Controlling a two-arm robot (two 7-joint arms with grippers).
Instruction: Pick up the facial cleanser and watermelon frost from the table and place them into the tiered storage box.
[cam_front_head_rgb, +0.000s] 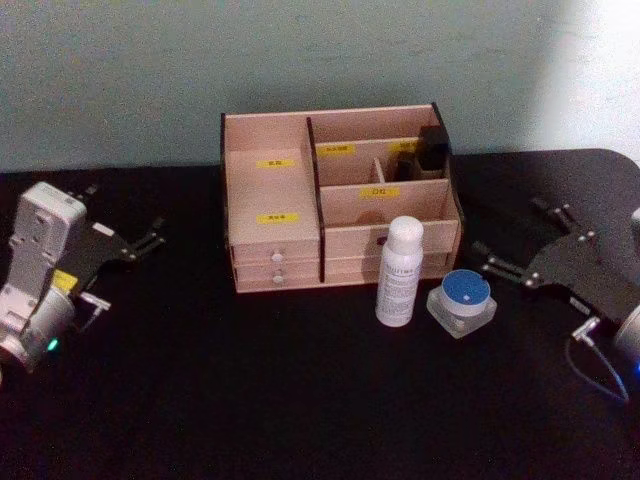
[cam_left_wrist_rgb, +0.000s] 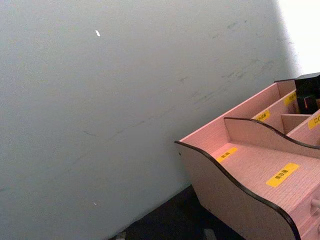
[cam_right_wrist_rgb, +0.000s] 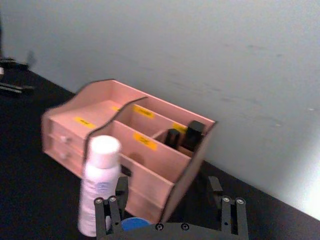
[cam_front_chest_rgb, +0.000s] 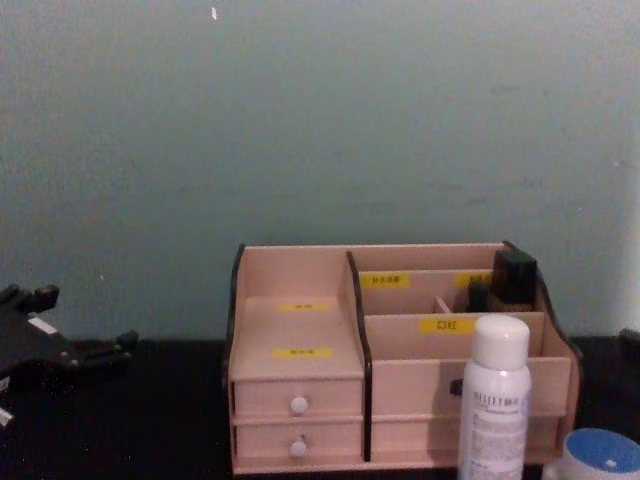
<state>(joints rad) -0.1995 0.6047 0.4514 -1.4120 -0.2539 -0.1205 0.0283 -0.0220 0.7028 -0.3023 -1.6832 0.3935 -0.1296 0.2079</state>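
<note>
So the right gripper (cam_front_head_rgb: 518, 238) is out at the right side of the black table (cam_front_head_rgb: 300, 400), fingers spread wide, nothing pinched between them. In the right wrist view you can see both fingers standing well apart.

Clock directions are from the head view, 12 o'clock being straight away from the robot. The jar (cam_front_head_rgb: 462, 298), clear with a blue lid, sits at about 7 o'clock from that gripper, near it but not touching. The bottle (cam_front_head_rgb: 400, 272), white, capped and upright, is at roughly 8 o'clock and a bit farther off. The jar is at 4 o'clock from the bottle, just beside it. Can't tell if they actually touch. Both stand on the table.

The box (cam_front_head_rgb: 350, 240) is at 10 o'clock from the gripper, back by the wall (cam_front_head_rgb: 120, 80). Its left half is a stepped shelf over two drawers (cam_front_head_rgb: 276, 266) with white knobs. Its right half is open compartments with yellow labels (cam_front_head_rgb: 379, 191). A couple of dark items (cam_front_head_rgb: 430, 150) stand in the back right compartment, too dim to say what they are. The bottle is right in front of the box's right half, at its 6 o'clock.

The left gripper (cam_front_head_rgb: 125, 215) is way over at 9 o'clock from the box, well apart from everything. Its fingers look spread too, and empty.
</note>
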